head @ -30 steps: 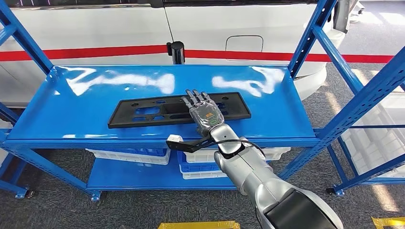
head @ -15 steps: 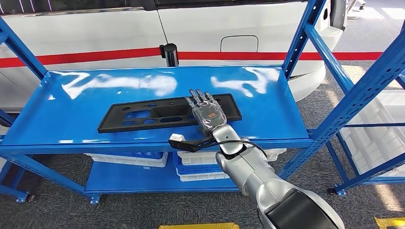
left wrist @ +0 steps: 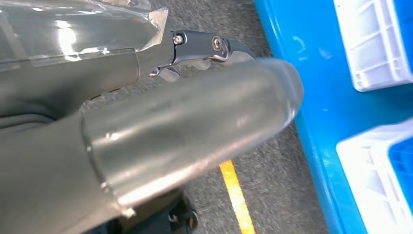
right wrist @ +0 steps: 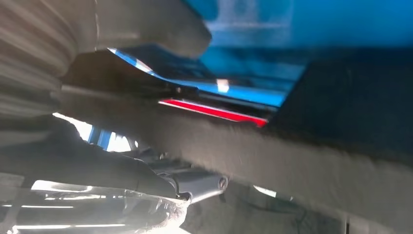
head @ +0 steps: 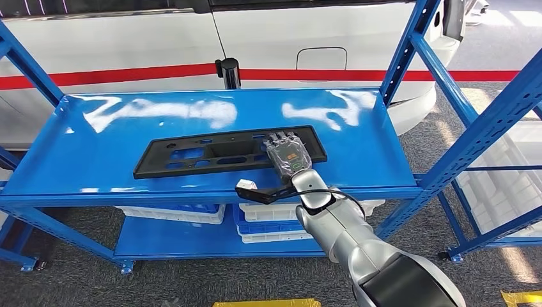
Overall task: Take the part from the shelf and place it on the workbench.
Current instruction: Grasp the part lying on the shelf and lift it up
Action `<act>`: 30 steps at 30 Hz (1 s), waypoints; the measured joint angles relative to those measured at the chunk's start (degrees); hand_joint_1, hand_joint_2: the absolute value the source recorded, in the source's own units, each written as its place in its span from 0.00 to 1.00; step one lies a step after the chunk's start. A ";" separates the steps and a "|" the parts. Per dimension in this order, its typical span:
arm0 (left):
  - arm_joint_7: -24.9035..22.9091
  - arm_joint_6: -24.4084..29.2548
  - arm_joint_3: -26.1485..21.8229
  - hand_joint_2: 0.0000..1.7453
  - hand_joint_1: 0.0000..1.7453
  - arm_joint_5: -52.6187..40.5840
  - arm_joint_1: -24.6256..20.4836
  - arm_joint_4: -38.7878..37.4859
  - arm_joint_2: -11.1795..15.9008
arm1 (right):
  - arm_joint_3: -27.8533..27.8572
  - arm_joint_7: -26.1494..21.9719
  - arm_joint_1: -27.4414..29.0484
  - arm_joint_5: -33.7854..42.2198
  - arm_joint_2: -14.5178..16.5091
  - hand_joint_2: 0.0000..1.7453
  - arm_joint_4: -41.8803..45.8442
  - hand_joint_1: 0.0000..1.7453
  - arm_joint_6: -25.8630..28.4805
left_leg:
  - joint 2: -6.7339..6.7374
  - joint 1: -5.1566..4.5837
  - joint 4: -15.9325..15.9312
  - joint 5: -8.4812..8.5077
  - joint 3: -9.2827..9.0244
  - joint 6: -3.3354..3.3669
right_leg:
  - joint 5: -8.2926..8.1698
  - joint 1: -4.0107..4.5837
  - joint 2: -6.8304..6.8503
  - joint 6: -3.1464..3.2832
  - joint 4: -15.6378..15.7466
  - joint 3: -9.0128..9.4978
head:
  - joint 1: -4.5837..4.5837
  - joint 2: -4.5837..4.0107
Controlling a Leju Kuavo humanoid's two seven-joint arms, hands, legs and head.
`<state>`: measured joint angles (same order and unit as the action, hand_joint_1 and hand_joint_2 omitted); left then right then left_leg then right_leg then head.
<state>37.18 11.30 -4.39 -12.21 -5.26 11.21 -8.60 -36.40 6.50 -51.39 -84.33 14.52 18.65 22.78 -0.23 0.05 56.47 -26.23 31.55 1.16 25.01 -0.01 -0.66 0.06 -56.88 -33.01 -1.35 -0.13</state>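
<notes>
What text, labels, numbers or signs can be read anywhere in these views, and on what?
None can be read.
Black part on the blue shelf: no lettering visible.
White vehicle behind: a red stripe, no words.
Back of the right robot hand: small coloured marks under plastic, too small to read.
</notes>
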 joint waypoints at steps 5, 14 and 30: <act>0.37 -1.02 0.00 0.00 0.00 -0.08 0.02 0.00 -0.30 | 0.46 0.01 0.16 -0.33 -0.16 1.00 -0.33 0.91 0.11 | 0.00 0.00 0.01 -0.02 0.07 0.00 | 0.00 0.00 0.00 0.00 0.01 -0.06 | 0.01 0.00; 0.51 -0.32 -0.01 0.00 0.00 -0.41 0.03 0.00 -0.52 | 0.87 -1.44 0.38 -0.75 -0.33 1.00 -0.53 0.91 1.79 | 0.00 0.01 0.01 -0.04 0.11 -0.03 | 0.01 0.00 0.00 0.00 0.01 -0.10 | 0.00 0.00; 0.42 -0.62 -0.75 0.00 0.00 -0.17 0.13 -0.01 -0.42 | 3.31 -15.18 0.33 5.23 -0.19 1.00 3.34 0.95 3.95 | -0.01 0.02 0.01 -0.04 0.22 -0.03 | 0.00 0.00 -0.03 0.00 0.00 -0.19 | 0.00 0.00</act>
<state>37.59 10.68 -5.15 -12.38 -5.13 11.20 -9.02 -33.08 -8.68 -51.06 -79.10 14.33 21.99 26.72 -0.24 0.07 56.47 -26.27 31.77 1.14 25.02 0.00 -0.68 0.06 -56.87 -33.20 -1.35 -0.13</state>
